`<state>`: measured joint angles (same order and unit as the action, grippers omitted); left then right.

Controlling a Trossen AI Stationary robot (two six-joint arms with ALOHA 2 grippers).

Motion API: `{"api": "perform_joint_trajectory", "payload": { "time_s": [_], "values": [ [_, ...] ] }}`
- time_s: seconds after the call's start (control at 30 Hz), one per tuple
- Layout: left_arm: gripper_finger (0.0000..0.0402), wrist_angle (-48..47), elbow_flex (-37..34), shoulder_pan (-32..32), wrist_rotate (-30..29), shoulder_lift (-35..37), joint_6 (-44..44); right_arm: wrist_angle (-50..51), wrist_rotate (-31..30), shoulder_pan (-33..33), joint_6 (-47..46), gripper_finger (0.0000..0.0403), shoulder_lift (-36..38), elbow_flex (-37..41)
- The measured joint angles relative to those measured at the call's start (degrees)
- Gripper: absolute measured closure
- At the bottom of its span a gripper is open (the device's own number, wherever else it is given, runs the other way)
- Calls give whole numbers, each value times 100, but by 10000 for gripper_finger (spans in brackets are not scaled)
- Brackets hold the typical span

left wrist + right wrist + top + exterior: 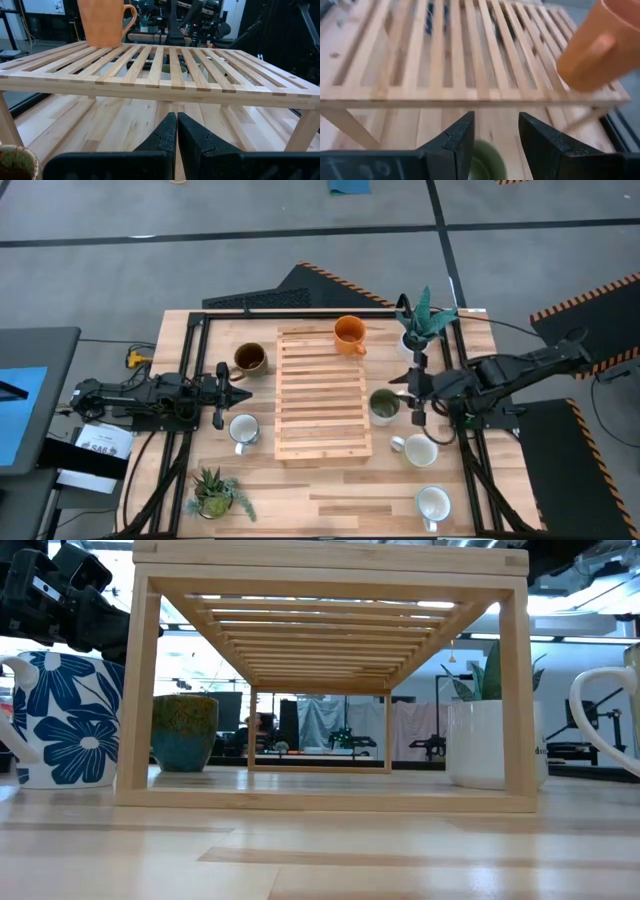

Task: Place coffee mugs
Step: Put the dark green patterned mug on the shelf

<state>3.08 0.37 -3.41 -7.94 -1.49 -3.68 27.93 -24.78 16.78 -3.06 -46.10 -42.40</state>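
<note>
A slatted wooden rack (322, 392) stands mid-table, with an orange mug (349, 333) on its far right corner. On the table, a brown mug (250, 359) and a white mug (243, 430) stand left of the rack. An olive green mug (384, 405) and two white mugs (420, 450) (433, 503) stand to its right. My right gripper (496, 135) is open in the air, with the green mug (487, 162) showing below, between its fingers. It touches nothing. My left gripper (177, 132) is shut and level at the rack's left side.
A potted plant (425, 320) stands at the far right, close behind my right arm. Another (215, 495) stands at the near left. The low view shows a blue-flowered mug (65, 720) left of the rack and a white pot (490, 745) on its right.
</note>
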Motion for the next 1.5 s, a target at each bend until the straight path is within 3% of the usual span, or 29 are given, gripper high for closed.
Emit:
{"api": "perform_joint_trajectory", "payload": {
  "time_s": [0.23, 0.7, 0.93, 1.1, 1.17, 1.37, 1.5],
  "values": [
    [401, -1, 0, -1, 0, -1, -1, -1134, -119, 226, 253, 226, 624, 750],
    [402, -1, -1, 1, 0, -1, 0, -2219, -544, 310, 712, 226, 2550, 1979],
    [401, 271, -1, -1, -401, 1, 208, -2959, -526, 310, 1164, 226, 2699, 2410],
    [401, 1074, 1, 7, -1271, -1, 174, -3025, -523, 308, 1182, 226, 2705, 2433],
    [399, 1140, 74, 29, -1338, -4, 313, -3047, -524, 308, 1171, 226, 2703, 2433],
    [342, 829, 695, 29, -1406, -746, 456, -3144, -527, 294, 1198, 226, 2701, 2433],
    [273, -435, 1425, 72, -2022, -1556, 495, -3154, -527, 295, 1171, 226, 2701, 2433]
  ]
}}
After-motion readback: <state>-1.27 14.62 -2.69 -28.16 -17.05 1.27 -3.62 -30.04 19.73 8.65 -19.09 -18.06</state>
